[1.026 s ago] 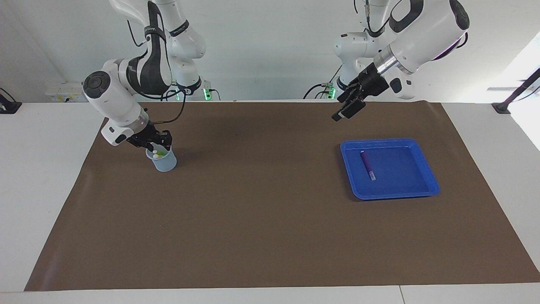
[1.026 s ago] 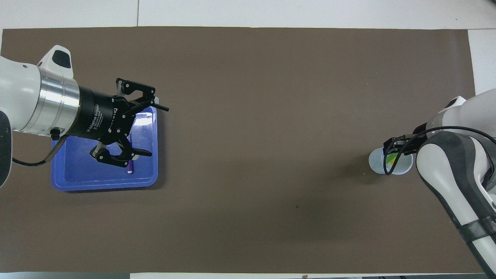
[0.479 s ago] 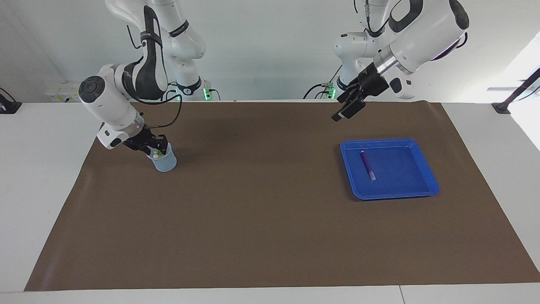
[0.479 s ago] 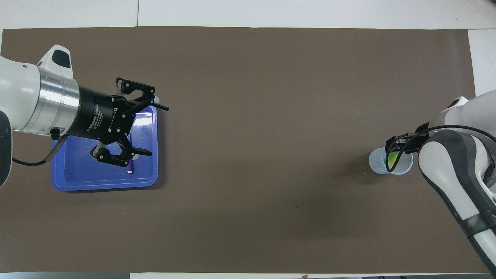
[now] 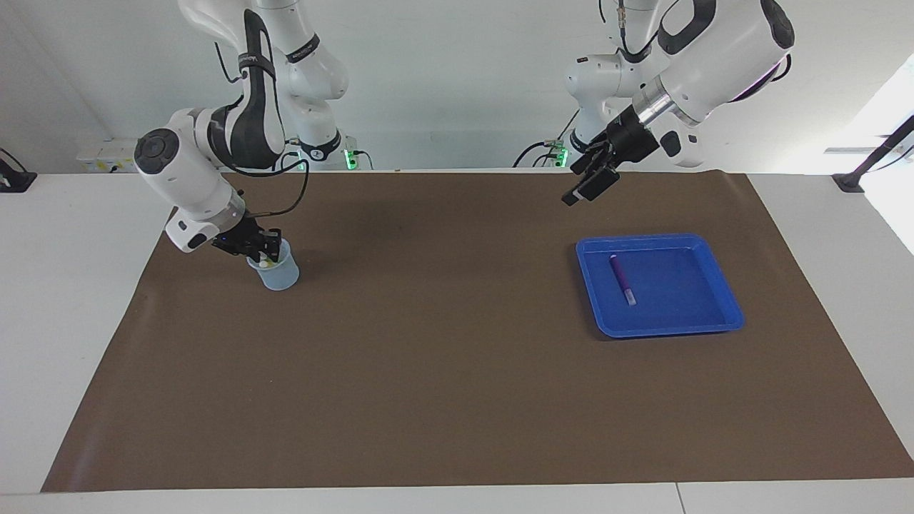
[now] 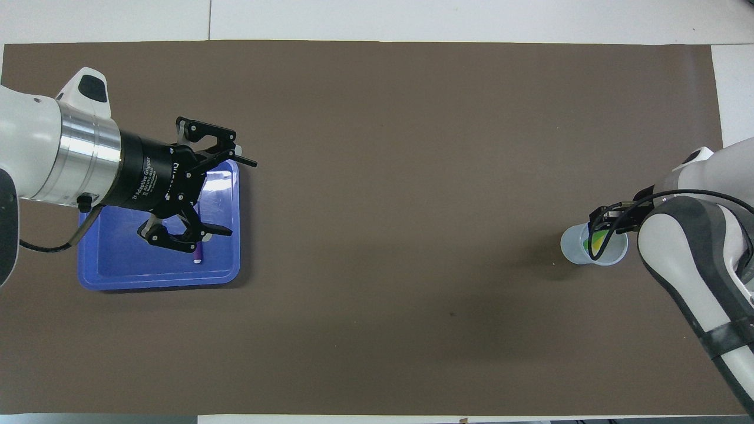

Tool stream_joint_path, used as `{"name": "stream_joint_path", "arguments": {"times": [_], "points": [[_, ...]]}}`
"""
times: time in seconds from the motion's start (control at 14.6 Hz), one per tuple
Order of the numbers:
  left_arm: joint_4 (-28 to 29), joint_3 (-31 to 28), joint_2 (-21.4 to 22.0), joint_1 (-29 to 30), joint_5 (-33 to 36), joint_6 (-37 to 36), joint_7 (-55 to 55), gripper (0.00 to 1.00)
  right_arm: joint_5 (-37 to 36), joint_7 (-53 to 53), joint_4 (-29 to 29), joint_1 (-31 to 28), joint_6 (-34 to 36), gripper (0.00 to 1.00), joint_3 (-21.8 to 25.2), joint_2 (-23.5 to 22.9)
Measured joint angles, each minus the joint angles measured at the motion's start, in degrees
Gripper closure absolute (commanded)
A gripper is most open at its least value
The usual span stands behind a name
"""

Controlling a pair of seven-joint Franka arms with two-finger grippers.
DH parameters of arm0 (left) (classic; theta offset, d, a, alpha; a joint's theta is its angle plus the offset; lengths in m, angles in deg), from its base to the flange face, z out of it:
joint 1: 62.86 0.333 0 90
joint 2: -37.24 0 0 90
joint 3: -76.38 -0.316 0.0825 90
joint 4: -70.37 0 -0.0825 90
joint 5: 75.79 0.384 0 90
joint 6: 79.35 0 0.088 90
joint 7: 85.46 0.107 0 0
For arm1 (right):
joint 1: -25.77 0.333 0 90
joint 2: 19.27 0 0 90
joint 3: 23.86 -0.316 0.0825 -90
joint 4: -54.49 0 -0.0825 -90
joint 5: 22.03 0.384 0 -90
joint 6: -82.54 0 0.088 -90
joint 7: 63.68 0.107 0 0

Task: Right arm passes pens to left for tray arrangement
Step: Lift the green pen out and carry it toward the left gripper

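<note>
A: Blue, shallow square plastic tray (image 5: 721, 314) sits toward the left arm's end of the brown-covered table (image 5: 443, 371), a slim purple marker pen (image 5: 622, 279) lying inside.

B: And the hands?

A: Left hand (image 5: 590, 183), fingers spread apart, hangs over the table at the tray's eleven o'clock in the facing view. Right hand (image 5: 263, 246) dips into a translucent bluish cup (image 5: 278, 275) holding green and yellow pens (image 6: 596, 240); its grip I cannot tell.

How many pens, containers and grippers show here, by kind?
Purple pen in the tray: 1
Green pen in the cup: 1
Yellow pen in the cup: 1
Blue tray: 1
Translucent cup: 1
Grippers, left gripper and right gripper: 2
Total: 7
</note>
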Motion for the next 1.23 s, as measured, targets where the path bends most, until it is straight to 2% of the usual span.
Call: {"name": "stream_joint_path", "arguments": {"times": [0.21,0.27,0.55,0.68,0.96,1.23], "points": [[0.0,0.0,0.0,0.0,0.0,0.06,0.0,0.0,0.0,0.0,0.03,0.0,0.0,0.95,0.0,0.0],[0.0,0.0,0.0,-0.01,0.0,0.07,0.0,0.0,-0.01,0.0,0.04,0.0,0.02,1.0,0.0,0.0],[0.02,0.01,0.01,-0.02,0.0,0.13,0.0,0.0,-0.89,-0.06,0.65,0.0,1.07,1.0,-0.01,0.0],[0.02,0.01,0.01,-0.02,0.0,0.18,-0.01,0.0,-2.02,-0.08,2.86,0.0,4.6,1.0,-0.01,-0.11],[0.03,0.01,0.01,-0.02,0.0,0.44,-0.13,0.0,-2.16,-0.16,15.12,0.21,18.31,1.0,-0.1,-0.65],[0.98,0.01,0.25,-0.02,-0.02,0.68,-0.55,0.0,-1.29,-0.26,25.93,3.5,25.42,1.0,-0.35,-0.57]]}}
